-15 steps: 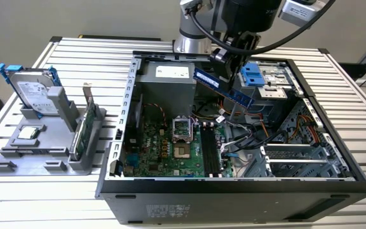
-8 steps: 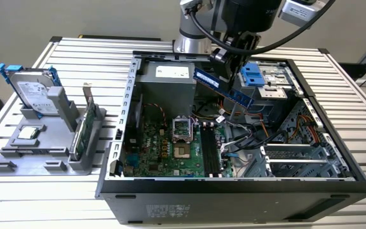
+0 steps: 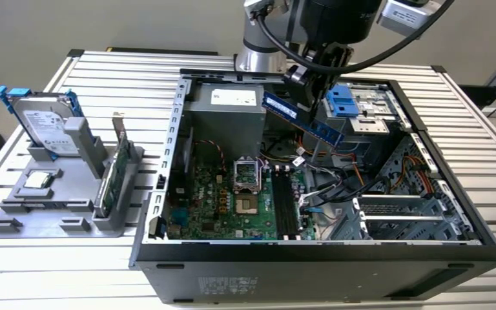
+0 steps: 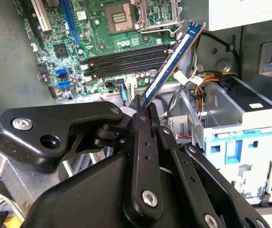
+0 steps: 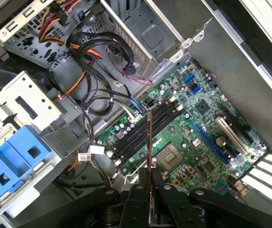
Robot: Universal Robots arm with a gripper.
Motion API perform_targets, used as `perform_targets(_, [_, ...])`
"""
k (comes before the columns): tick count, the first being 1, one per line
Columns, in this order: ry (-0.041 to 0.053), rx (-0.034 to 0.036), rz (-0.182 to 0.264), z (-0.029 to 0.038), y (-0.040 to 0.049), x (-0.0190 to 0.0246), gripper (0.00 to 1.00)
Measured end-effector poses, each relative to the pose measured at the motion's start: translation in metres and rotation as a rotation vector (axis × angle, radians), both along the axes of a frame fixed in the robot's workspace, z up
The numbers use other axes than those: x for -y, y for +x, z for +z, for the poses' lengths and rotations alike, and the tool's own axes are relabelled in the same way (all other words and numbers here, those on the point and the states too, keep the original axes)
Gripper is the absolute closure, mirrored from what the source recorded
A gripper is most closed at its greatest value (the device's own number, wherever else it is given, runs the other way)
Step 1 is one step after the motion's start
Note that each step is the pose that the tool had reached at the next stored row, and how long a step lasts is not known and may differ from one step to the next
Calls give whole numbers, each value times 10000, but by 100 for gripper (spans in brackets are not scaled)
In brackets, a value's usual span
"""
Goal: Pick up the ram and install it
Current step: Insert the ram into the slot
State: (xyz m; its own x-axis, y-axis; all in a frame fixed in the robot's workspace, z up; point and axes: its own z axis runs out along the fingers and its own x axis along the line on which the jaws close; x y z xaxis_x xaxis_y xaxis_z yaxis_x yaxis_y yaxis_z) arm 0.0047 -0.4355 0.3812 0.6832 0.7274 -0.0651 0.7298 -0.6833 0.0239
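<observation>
One gripper (image 4: 145, 107) holds the ram (image 4: 173, 60) slanted lengthwise above the motherboard (image 4: 69, 52).

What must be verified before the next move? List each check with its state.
1. Ram gripped: ok, the hand is shut on its middle.
2. Ram over the open case: ok, in the exterior view it hangs tilted above the board.
3. Memory slots free of sticks: ok in both wrist views.
4. Ram parallel to the slots: not ok, it crosses their line in the first wrist view.
5. Slot latches open: cannot tell.
</observation>
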Motion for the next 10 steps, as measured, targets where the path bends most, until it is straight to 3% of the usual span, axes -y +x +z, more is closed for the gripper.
perform_targets(10, [0,0,-404,0,0,0,100])
